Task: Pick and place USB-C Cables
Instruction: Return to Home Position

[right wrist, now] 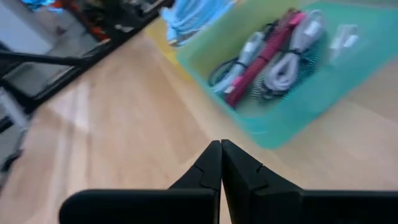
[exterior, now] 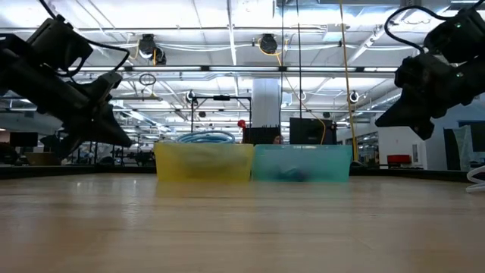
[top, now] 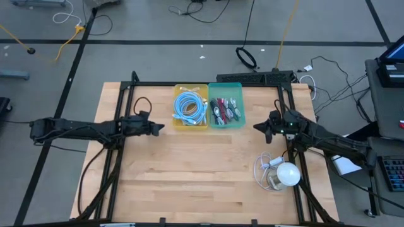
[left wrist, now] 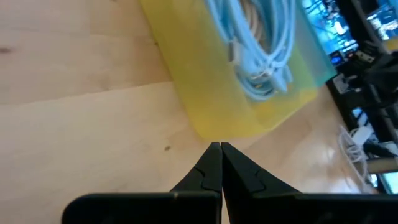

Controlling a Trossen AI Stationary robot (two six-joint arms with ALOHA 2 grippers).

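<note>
Light blue coiled USB-C cables (top: 190,106) lie in a yellow bin (top: 178,123) at the table's far middle, and show in the left wrist view as well (left wrist: 261,43). Short maroon, grey and teal cables (top: 225,110) lie in a teal bin (top: 240,123) right beside it, seen close in the right wrist view (right wrist: 273,56). My left gripper (top: 162,128) hangs shut and empty above the table, just left of the yellow bin (left wrist: 236,106). My right gripper (top: 255,127) hangs shut and empty, just right of the teal bin (right wrist: 298,106).
A clear-white cord with a round white bulb (top: 284,173) lies on the table near my right arm. A black frame rail (top: 189,83) runs along the far edge behind the bins. Bare wood stretches across the near half of the table (top: 202,183).
</note>
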